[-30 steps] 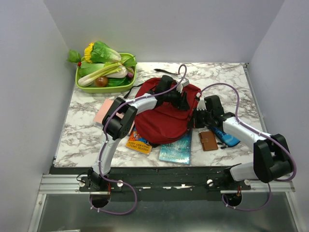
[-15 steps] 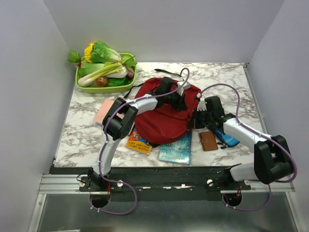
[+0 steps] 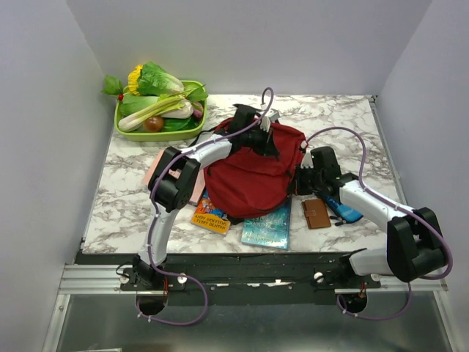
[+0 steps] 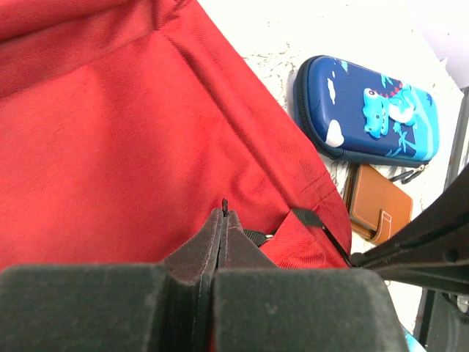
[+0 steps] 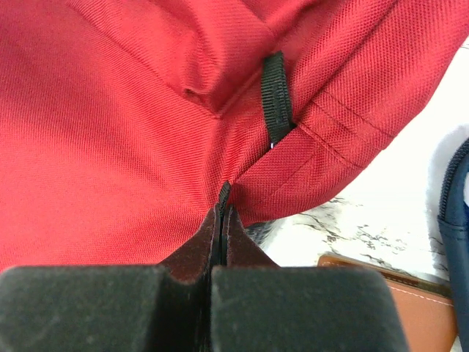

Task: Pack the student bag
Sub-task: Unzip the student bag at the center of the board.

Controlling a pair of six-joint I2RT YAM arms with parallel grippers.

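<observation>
1. The left pincer [image 4: 222, 220] has just closed. A second ago its jaws stood apart over the student bag [image 3: 245, 180]; now the pads are pressed flat together. Whether they have a thin bit of it between them, fabric or a zipper tab, or nothing at all, I cannot tell.
2. Its arm has also drawn toward the far side of the desk [image 3: 344, 117], and the bag's upper part bunches up there.
3. The right pincer [image 5: 222, 202] is clamped, as before, on the bag's right edge, just below a black strap loop [image 5: 275, 95].
4. With the right pincer holding the bag, the step in hand looks like pulling its mouth open. Nothing appears packed yet.
5. The bag lies mid-desk. A blue pencil case [image 4: 366, 110] and a brown wallet [image 4: 377, 209] lie just beside its right edge, under the right arm.
6. A teal book [image 3: 267, 229] and an orange book [image 3: 211, 218] are partly tucked under the bag's near edge, and a pink notebook [image 3: 157, 170] lies under the left arm.
7. A green tray [image 3: 124, 130] of vegetables sits well apart in the far-left corner.
8. The bag rests on the books, which would hinder picking them up.
</observation>
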